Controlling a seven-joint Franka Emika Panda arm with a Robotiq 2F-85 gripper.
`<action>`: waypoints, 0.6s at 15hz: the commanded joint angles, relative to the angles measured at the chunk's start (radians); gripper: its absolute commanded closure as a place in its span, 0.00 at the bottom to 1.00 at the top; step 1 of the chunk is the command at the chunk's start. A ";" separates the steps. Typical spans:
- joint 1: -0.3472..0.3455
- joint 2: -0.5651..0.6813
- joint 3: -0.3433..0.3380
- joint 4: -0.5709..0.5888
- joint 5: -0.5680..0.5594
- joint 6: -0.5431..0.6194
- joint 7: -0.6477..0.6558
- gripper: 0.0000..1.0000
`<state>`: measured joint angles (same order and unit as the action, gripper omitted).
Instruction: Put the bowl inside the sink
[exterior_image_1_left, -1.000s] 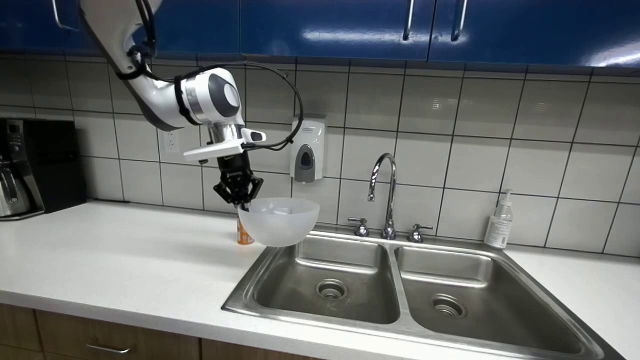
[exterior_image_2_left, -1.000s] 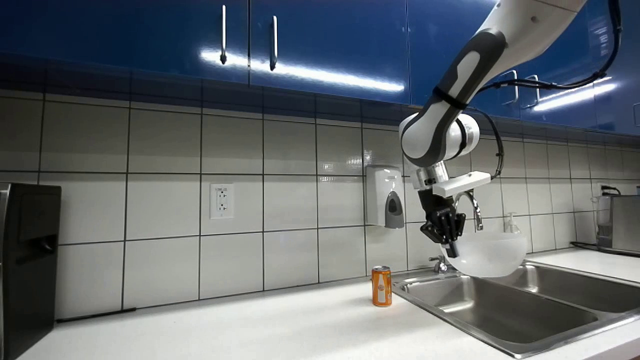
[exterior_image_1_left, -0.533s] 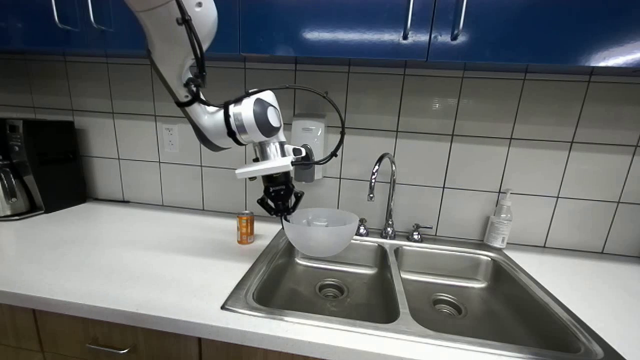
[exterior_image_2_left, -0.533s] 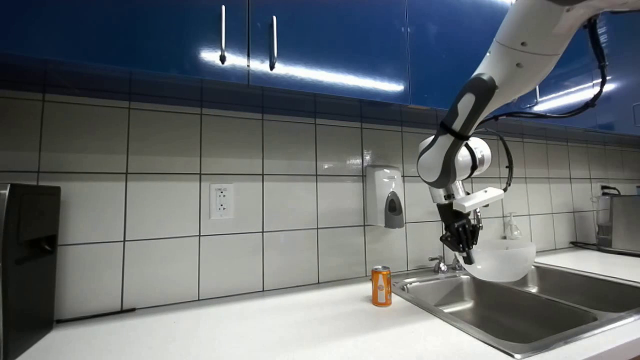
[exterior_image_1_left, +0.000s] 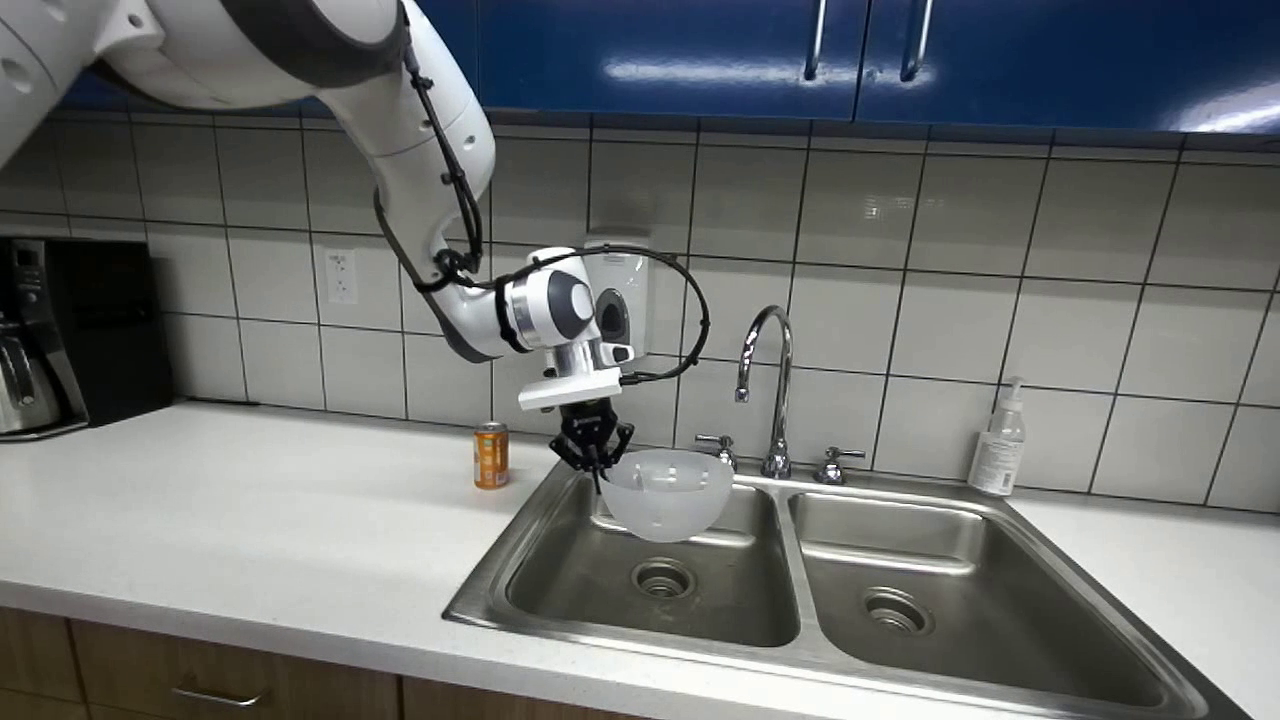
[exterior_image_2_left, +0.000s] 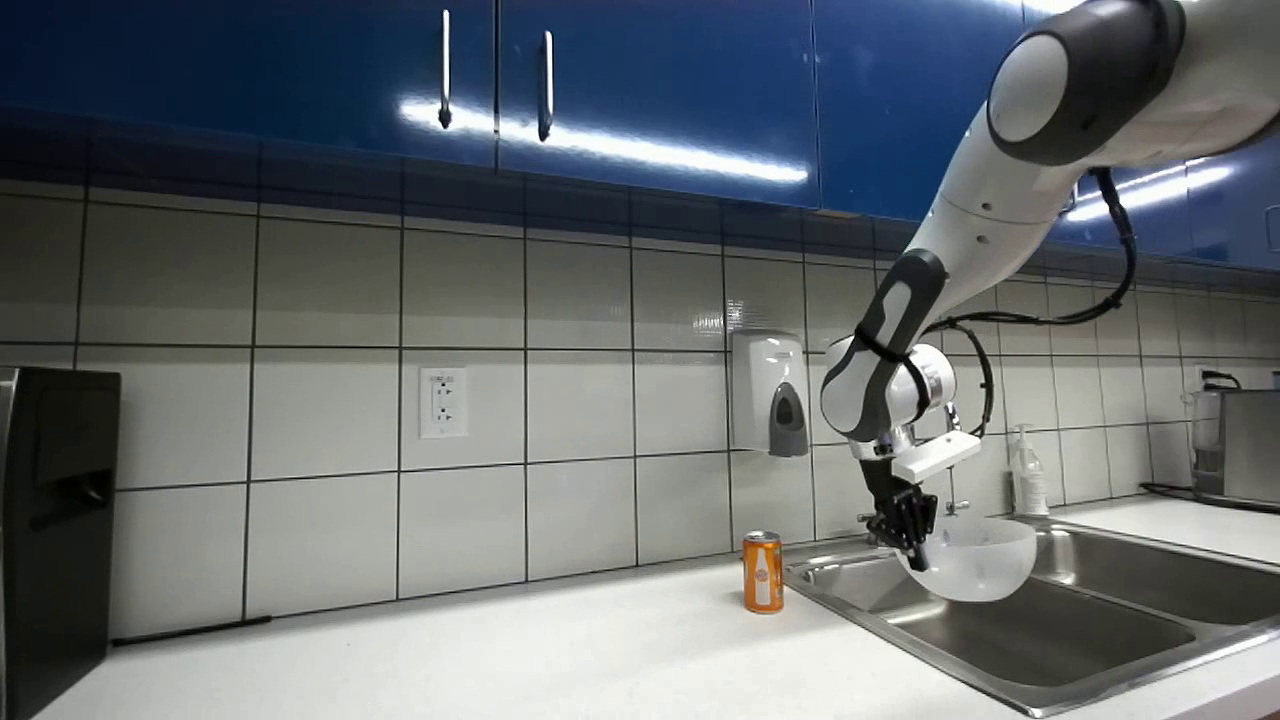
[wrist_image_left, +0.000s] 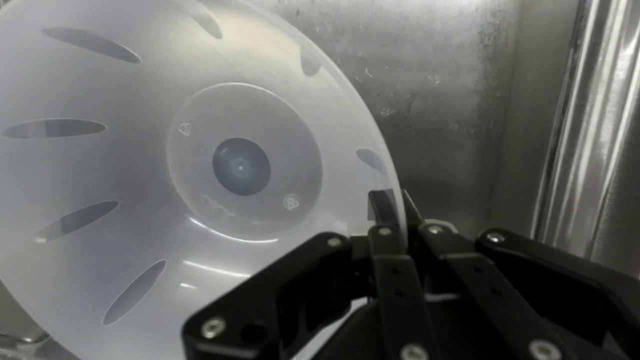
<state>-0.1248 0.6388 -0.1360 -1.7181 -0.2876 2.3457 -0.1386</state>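
Observation:
The frosted white bowl (exterior_image_1_left: 668, 500) hangs low over the sink basin nearer the can, slightly tilted. It also shows in an exterior view (exterior_image_2_left: 980, 565) and fills much of the wrist view (wrist_image_left: 145, 165). My black gripper (exterior_image_1_left: 598, 480) is shut on the bowl's rim. In the wrist view the gripper's fingertips (wrist_image_left: 398, 207) lie on both sides of the bowl wall, one inside and one outside. The steel sink (exterior_image_1_left: 792, 565) has two basins with drains. I cannot tell exactly how far the bowl's bottom is above the basin floor.
The faucet (exterior_image_1_left: 782, 390) and its handles stand behind the sink. An orange can (exterior_image_1_left: 491, 457) stands on the counter beside the sink. A soap dispenser (exterior_image_2_left: 768, 395) hangs on the wall. A soap bottle (exterior_image_1_left: 998, 455) and a coffee maker (exterior_image_1_left: 100, 335) stand farther off.
My gripper has carried the bowl from the counter-side edge of the sink to over the near-can basin, then downward. The gripper has stayed shut on the rim.

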 joint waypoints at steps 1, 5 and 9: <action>-0.019 0.133 0.011 0.148 0.019 -0.019 -0.040 0.99; -0.033 0.207 0.005 0.239 0.035 -0.046 -0.041 0.99; -0.052 0.248 0.001 0.288 0.055 -0.068 -0.035 0.99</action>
<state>-0.1547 0.8490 -0.1385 -1.5068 -0.2578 2.3337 -0.1418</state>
